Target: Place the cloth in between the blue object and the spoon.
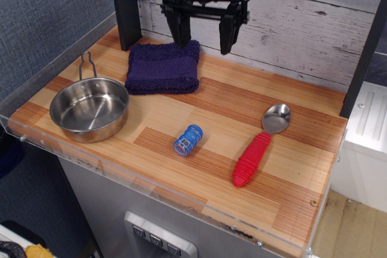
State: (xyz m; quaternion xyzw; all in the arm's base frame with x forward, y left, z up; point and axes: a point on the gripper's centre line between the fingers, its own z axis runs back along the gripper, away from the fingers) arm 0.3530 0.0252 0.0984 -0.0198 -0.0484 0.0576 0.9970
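The cloth (162, 67), a folded dark purple-navy knitted towel, lies flat at the back left of the wooden table top. The blue object (188, 140), a small blue cylinder with a pale label, lies on its side near the front middle. The spoon (259, 148), with a shiny metal bowl and a ribbed red handle, lies to its right. My gripper (205, 46) is black, open and empty. It hangs at the back of the table over the cloth's far right corner, its left finger above the cloth edge.
A round steel pan (89, 108) with a wire handle stands at the left front. A dark post (125, 7) rises at the back left, and a white plank wall (302, 22) closes the back. A clear plastic lip (157, 188) runs along the front edge.
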